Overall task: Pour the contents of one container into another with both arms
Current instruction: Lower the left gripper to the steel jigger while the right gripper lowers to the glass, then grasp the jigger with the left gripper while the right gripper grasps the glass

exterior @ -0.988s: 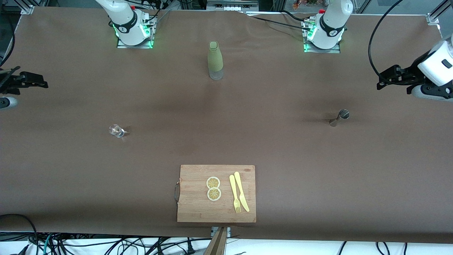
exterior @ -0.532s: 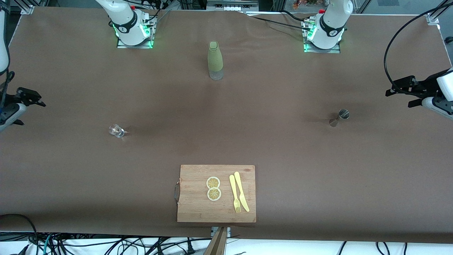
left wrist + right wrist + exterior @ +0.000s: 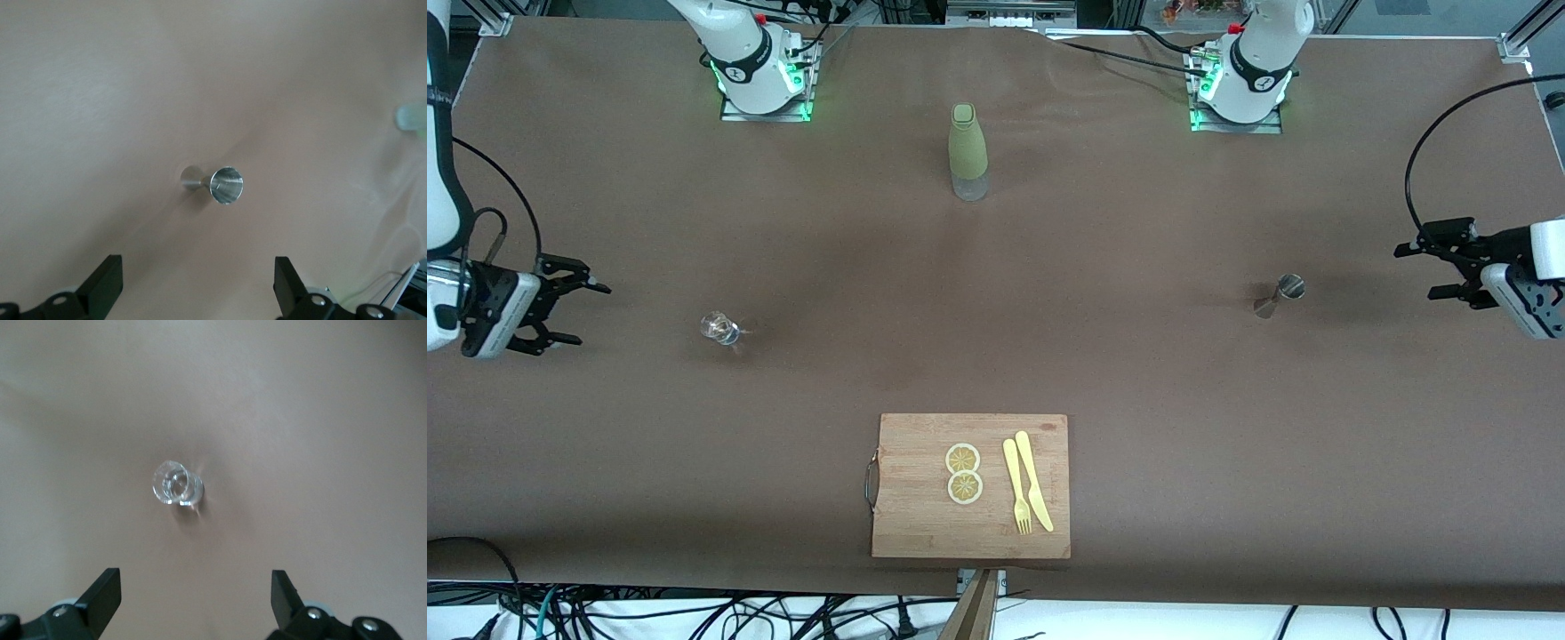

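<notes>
While I watch from across the table, the wooden cutting board (image 3: 970, 485) sits nearest, carrying two lemon slices (image 3: 963, 473), a yellow fork (image 3: 1016, 487) and knife (image 3: 1034, 481). Farther off, a small clear glass (image 3: 719, 328) stands toward the right arm's end, with my right gripper (image 3: 576, 312) spread wide and empty, above the table near it. My left gripper (image 3: 1427, 269), likewise open, hovers near the steel jigger (image 3: 1279, 295). Farthest stands a green bottle (image 3: 967, 151).
</notes>
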